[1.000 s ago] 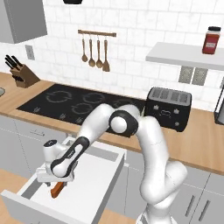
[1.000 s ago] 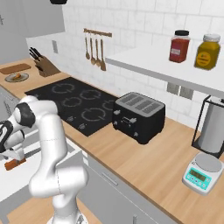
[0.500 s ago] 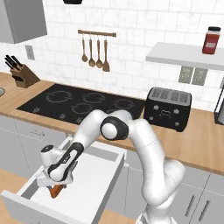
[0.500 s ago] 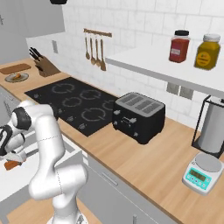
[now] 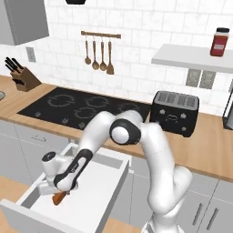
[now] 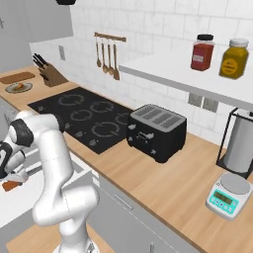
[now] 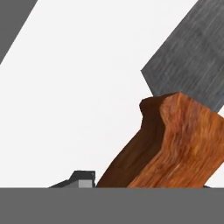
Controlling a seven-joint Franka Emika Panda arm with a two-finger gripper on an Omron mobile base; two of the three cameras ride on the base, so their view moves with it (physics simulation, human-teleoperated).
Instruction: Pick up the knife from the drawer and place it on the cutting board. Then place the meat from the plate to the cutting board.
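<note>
Where tool [image 5: 61, 193] meets knife [image 5: 58, 199] (unlabelled)

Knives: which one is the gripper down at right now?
The orange-red-handled knife in the open drawer, under the gripper. The black-handled knives stand in the wooden block on the counter.
</note>
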